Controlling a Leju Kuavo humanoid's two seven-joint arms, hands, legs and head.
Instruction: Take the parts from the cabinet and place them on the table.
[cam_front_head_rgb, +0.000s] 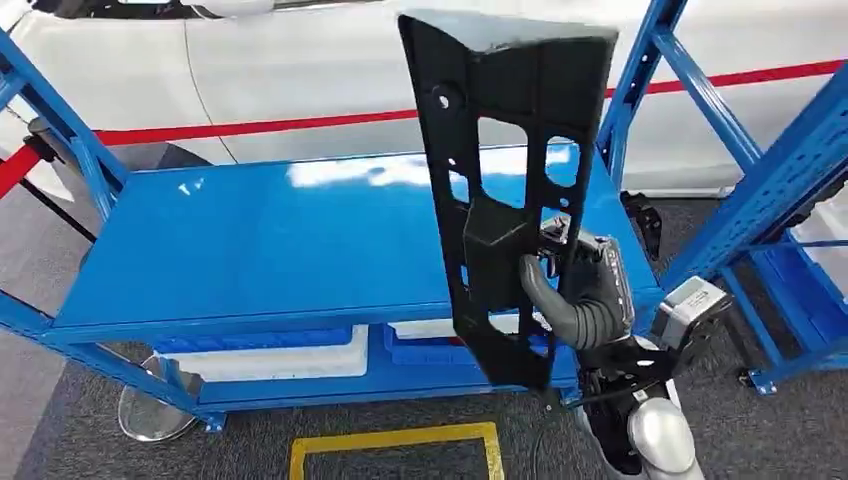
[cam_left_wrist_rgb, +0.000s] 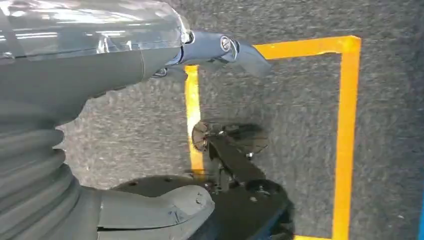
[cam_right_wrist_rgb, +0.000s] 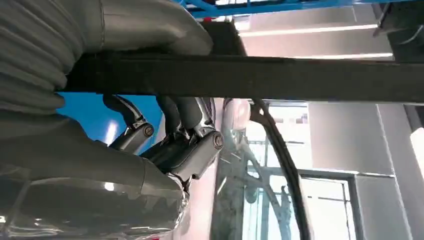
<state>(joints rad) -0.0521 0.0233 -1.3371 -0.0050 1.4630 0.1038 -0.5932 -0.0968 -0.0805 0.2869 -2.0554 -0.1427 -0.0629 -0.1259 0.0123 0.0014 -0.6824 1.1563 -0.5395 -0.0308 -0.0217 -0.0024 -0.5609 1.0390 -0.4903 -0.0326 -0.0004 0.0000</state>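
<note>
Grey carpet underfoot, a white car (cam_front_head_rgb: 300, 70) parked behind a red line (cam_front_head_rgb: 250, 127) that crosses the background, and in front of it a blue steel rack (cam_front_head_rgb: 90, 170) with angled uprights on both sides. Its top shelf (cam_front_head_rgb: 260, 240) is glossy blue and throws back the ceiling lights. Down on the lower shelf sit white and blue bins (cam_front_head_rgb: 270, 352), tucked under the top board. A yellow taped square (cam_front_head_rgb: 395, 440) marks the floor just in front of the rack.

And here's the action: the right hand (cam_front_head_rgb: 580, 300) is up at the right front corner of the rack with a long black plastic part (cam_front_head_rgb: 500, 180) in its grasp. The thick grey thumb wraps across the front face of the part, low down, and the darker fingers (cam_right_wrist_rgb: 187, 112) curl in behind it (the right wrist view shows them hooked under the part's dark edge (cam_right_wrist_rgb: 260, 77)). The part stands nearly upright, tilted a touch, its wide top end high above the shelf and its lower end hanging below the shelf's front edge. It is in the air, touching neither shelf.

The left hand (cam_left_wrist_rgb: 150, 75) hangs down over the carpet, beside the yellow tape (cam_left_wrist_rgb: 192, 107), with nothing in it; one dark finger (cam_left_wrist_rgb: 235, 50) sticks out straight, and how the others lie I can't make out.
</note>
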